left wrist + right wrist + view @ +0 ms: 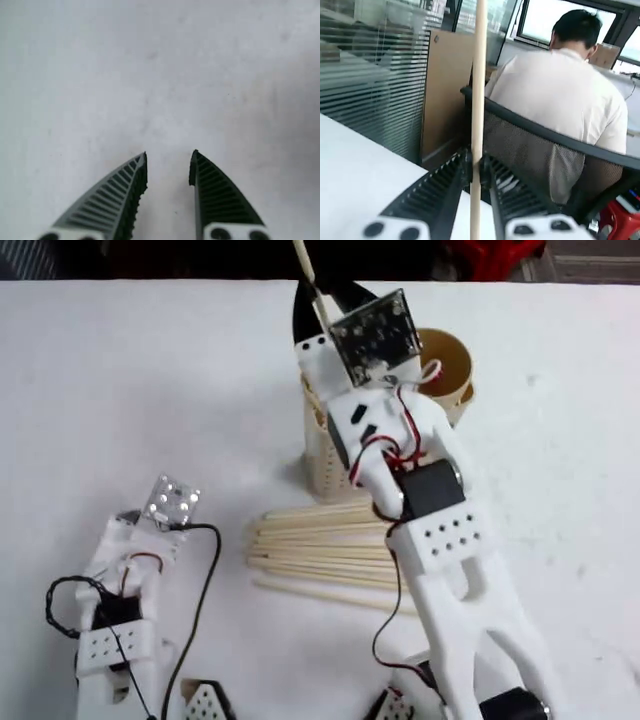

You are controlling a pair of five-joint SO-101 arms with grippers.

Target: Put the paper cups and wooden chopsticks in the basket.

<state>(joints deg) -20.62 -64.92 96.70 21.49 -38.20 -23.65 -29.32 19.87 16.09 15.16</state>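
One chopstick (478,75) in right pincer (478,159), one basket (322,468), one paper cup (448,362)

My right gripper (476,162) hangs above the pale perforated cylindrical basket (322,465), which stands at the far middle of the white table (120,380). One long wooden chopstick (479,75) stands upright, clamped between the gripper's fingers. A tan paper cup (447,365) stands just right of the basket, beside my right arm (440,530). The heap of loose wooden chopsticks (310,545) lies flat on the table in front of the basket, partly under that arm. My left gripper (168,160) sits at the near left, well apart from the heap, with its fingers parted over bare table.
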